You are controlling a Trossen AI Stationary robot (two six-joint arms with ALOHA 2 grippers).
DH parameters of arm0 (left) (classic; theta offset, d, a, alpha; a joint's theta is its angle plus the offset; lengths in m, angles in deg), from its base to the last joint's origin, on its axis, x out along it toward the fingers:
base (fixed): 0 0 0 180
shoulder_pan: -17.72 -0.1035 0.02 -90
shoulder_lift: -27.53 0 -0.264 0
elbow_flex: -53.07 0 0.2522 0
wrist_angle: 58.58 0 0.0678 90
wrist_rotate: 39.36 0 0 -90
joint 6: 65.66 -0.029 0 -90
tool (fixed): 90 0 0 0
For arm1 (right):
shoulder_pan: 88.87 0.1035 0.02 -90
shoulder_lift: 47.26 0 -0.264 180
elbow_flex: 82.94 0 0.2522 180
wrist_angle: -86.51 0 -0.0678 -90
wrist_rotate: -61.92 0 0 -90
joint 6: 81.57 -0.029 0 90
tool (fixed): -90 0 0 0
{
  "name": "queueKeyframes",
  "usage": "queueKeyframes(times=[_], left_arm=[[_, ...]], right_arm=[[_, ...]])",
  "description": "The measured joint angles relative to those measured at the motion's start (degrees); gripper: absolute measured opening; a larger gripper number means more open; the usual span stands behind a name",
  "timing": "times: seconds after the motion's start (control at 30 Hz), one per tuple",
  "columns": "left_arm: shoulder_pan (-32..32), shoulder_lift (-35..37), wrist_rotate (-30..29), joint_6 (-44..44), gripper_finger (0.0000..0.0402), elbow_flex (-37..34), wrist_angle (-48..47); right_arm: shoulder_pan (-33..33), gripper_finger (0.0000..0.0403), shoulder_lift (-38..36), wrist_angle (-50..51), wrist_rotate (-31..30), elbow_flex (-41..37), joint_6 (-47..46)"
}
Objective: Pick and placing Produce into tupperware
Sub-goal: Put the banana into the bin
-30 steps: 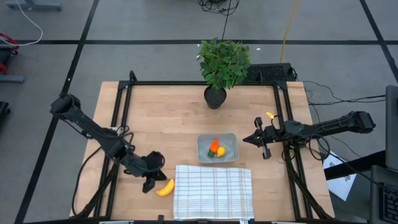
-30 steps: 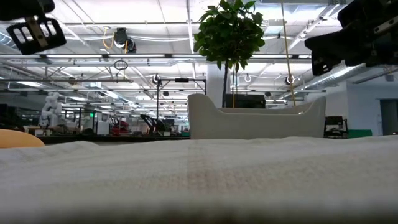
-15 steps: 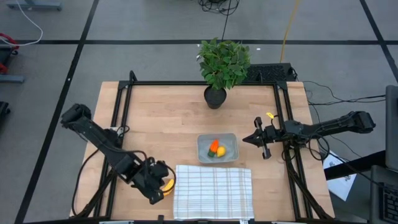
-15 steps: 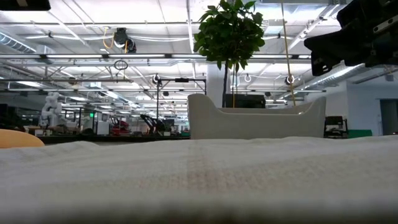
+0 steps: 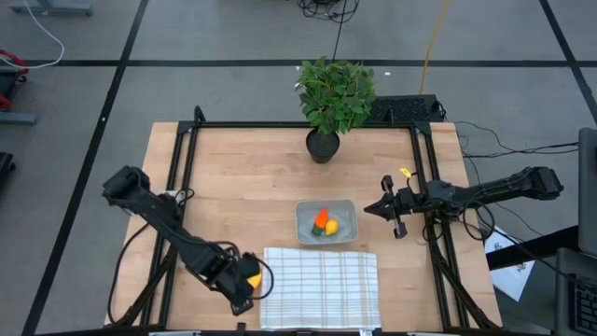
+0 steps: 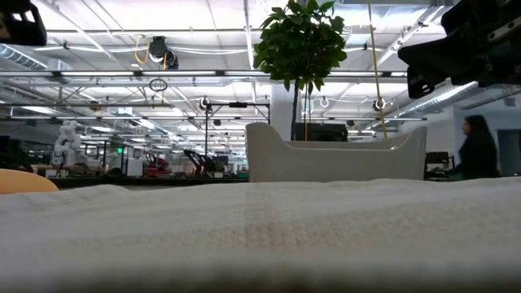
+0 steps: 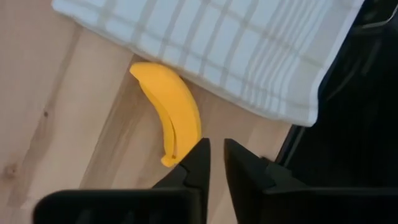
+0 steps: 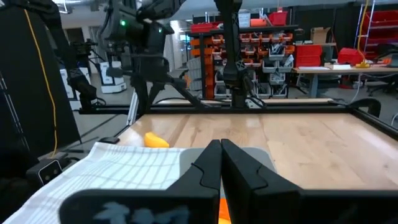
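Note:
The yellow banana [image 7: 172, 112] lies flat on the wood beside the white checked cloth's left edge [image 7: 217, 50]. My left gripper [image 7: 216, 152] hovers over the banana's near end [image 5: 254, 278], its fingers a narrow gap apart and beside the fruit, not around it. In the low view the gripper's fingers are out of sight. The tupperware [image 5: 347, 210] stands mid-table and holds the orange carrot [image 5: 322, 220] and the round yellow fruit [image 5: 331, 228]. My right gripper [image 5: 368, 209] waits shut to the tupperware's right.
The potted plant [image 5: 334, 98] stands at the far edge. The cloth [image 5: 320, 287] covers the near middle, just near of the tupperware. A black frame rail [image 5: 177, 177] runs along the table's left side. A person [image 6: 478, 146] shows in the room beyond.
My left gripper has moved toward the table's near edge and rightward, ending over the banana and hiding part of it in the high view. The banana has stayed put. A person has come into the low view's right.

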Motion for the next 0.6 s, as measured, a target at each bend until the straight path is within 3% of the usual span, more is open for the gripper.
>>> queueKeyframes(times=[0.43, 0.6], left_arm=[[-1.74, -0.38, 0.09, -2.21, 0.0245, -0.3, 3.11], [-2.21, -0.38, 0.06, -2.14, 0.0297, -1.41, 3.26]], right_arm=[[-0.01, 0.0, -0.01, -0.96, 0.0, -0.04, 1.65], [-0.01, 0.0, 0.0, -1.0, -0.01, -0.04, 1.67]])
